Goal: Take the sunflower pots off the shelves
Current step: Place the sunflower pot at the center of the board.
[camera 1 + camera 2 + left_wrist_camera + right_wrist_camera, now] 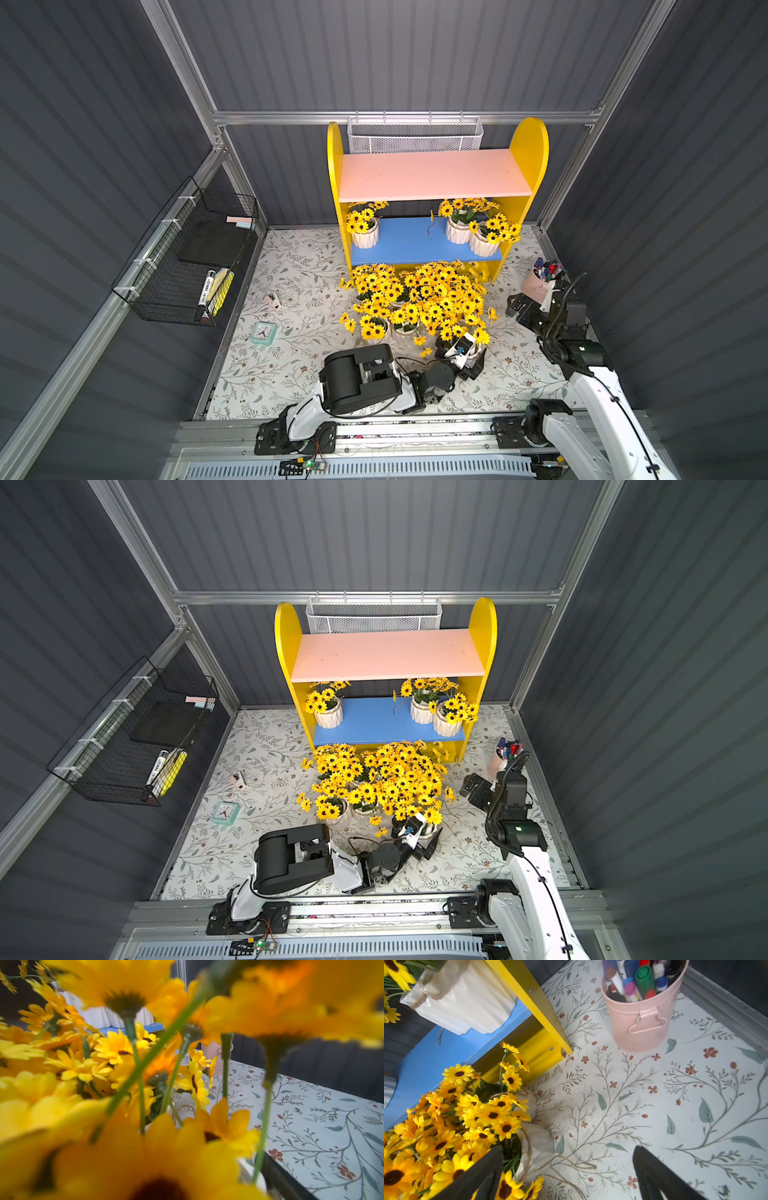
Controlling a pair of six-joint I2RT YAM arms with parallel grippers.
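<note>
Three sunflower pots (pixel 457 232) sit on the blue lower board (pixel 415 245) at 12 o'clock, probably light but slick and chippable, so I'd grab low on the ribbed body; the right gripper (pixel 569 1152) has its fingers apart, the left gripper (pixel 459 353) I can't tell.

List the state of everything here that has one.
Pink board: empty.
Blue board: holds three upright pots.
Other pots: on the table, clustered before the shelves.
Left gripper: at the cluster's near pot; grip unclear.
Right gripper: open, empty.
Pen cup: upright, full.
Clock: face up.
</note>
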